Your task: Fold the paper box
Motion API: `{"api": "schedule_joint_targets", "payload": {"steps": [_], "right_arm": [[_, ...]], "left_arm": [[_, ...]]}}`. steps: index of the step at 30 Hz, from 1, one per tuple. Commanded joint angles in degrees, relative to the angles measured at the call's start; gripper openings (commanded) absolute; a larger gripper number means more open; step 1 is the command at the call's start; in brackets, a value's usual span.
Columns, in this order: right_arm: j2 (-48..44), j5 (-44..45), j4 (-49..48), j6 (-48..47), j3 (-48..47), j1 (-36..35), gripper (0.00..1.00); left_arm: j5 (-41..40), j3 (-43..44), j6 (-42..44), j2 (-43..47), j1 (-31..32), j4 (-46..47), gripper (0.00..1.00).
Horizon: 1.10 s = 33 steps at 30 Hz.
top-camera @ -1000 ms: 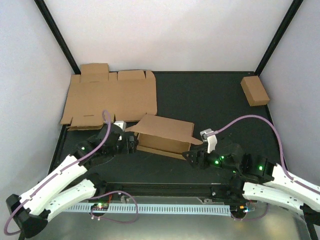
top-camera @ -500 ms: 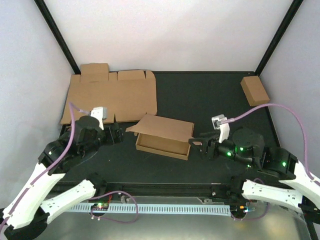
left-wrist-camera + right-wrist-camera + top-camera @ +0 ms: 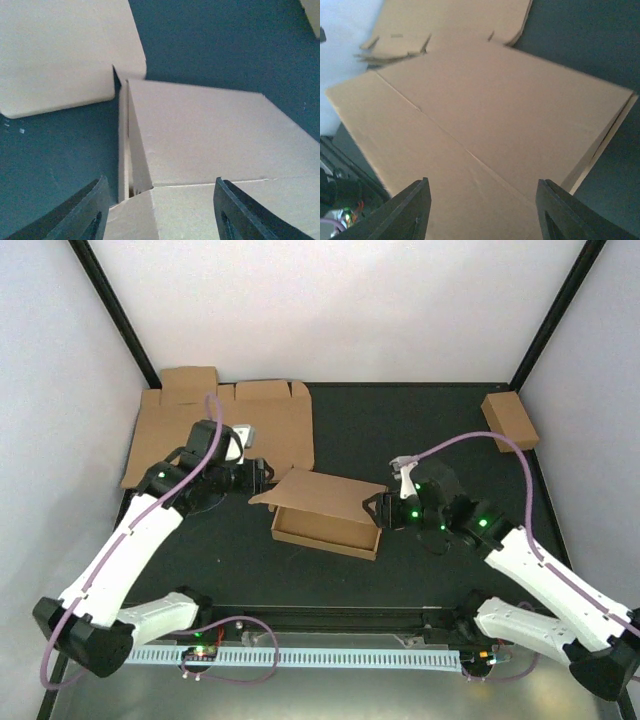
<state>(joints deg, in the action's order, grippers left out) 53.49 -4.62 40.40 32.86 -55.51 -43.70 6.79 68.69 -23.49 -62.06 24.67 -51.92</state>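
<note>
The paper box [image 3: 328, 502] lies mid-table, a shallow brown cardboard tray with its hinged lid [image 3: 322, 492] slanting half down over it. My left gripper [image 3: 262, 478] is at the lid's left end, open. In the left wrist view the left gripper [image 3: 161, 182] looks down on the lid's corner and a side flap [image 3: 131, 140]. At the lid's right end my right gripper [image 3: 376, 510] is also open. The right wrist view shows the right gripper [image 3: 483, 182] spread above the lid's creased surface [image 3: 485, 125]. Neither grips anything.
A flat, unfolded cardboard blank [image 3: 215, 435] lies at the back left against the wall. A small closed brown box [image 3: 510, 421] sits at the back right. Black frame posts stand at both back corners.
The left arm has come up from low beside the box and both arms have reached in to the ends of its lid. Their jaws have narrowed a little. The box has stayed put.
</note>
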Motion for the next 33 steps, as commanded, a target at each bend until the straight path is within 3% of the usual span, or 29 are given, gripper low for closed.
{"api": "schedule_joint_targets", "payload": {"steps": [1,5,10,15,25,30,33], "right_arm": [[0.78,-10.43,-7.91,-0.44,5.77,1.88,0.59],[0.57,-11.59,-11.26,1.08,11.48,2.0,0.57],[0.58,-12.12,-15.72,2.57,19.52,2.05,0.56],[1.2,-11.76,-19.4,3.52,24.1,2.04,0.55],[3.74,-10.58,-19.94,2.03,24.16,2.09,0.55],[2.37,-8.67,-17.5,1.28,22.02,2.04,0.61],[1.04,-5.25,-14.92,0.62,20.23,2.33,0.65]], "left_arm": [[10.3,-4.05,4.94,-3.19,-1.02,3.94,0.54],[12.76,-6.21,6.51,-7.17,-1.11,2.64,0.39],[15.2,-10.96,7.56,-10.6,-1.11,3.93,0.3],[15.39,-14.72,7.36,-10.97,-1.11,5.99,0.29],[14.89,-18.06,6.88,-12.61,-1.11,8.14,0.27],[13.07,-16.89,6.57,-11.68,-1.11,7.96,0.31],[12.21,-15.61,6.57,-10.43,-1.15,7.24,0.39]]}}
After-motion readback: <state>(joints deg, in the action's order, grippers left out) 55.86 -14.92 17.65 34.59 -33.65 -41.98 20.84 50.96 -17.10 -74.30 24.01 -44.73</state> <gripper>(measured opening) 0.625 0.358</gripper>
